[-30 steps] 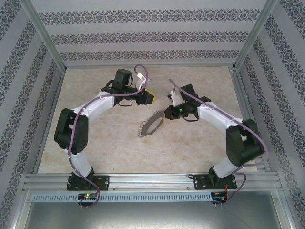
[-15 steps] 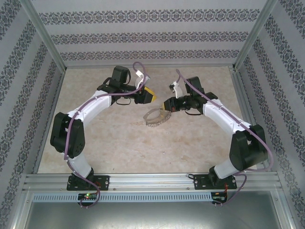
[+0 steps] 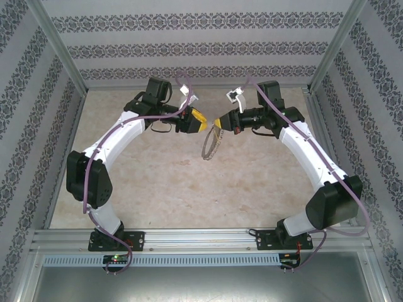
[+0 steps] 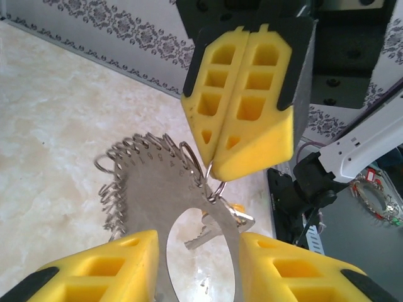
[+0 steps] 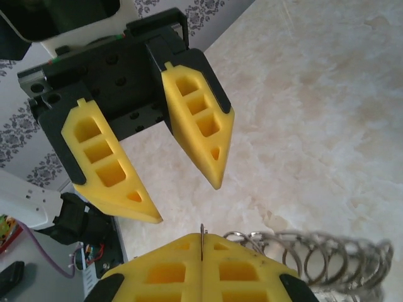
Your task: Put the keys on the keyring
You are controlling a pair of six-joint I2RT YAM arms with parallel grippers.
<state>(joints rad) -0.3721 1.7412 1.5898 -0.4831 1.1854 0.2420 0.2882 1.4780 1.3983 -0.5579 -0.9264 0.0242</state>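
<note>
1. Pinching the keyring [image 3: 210, 143] by its rim: right tool [image 3: 220, 123], fingers pressed together, hoop hanging above the counter [image 3: 157, 182].
2. Left tool [image 3: 203, 121]: spread, empty, facing the right tool, just beside the hoop.
3. Key [image 4: 211, 234]: dangling below the pinched rim.

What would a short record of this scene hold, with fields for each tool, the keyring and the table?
right tool: shut on the keyring's rim
left tool: open, facing the right tool
keyring: hangs from the right tool, rim fringed with small loops, flat part just beyond the left tool's fingertips, not gripped there
table: pale, marbled
</note>
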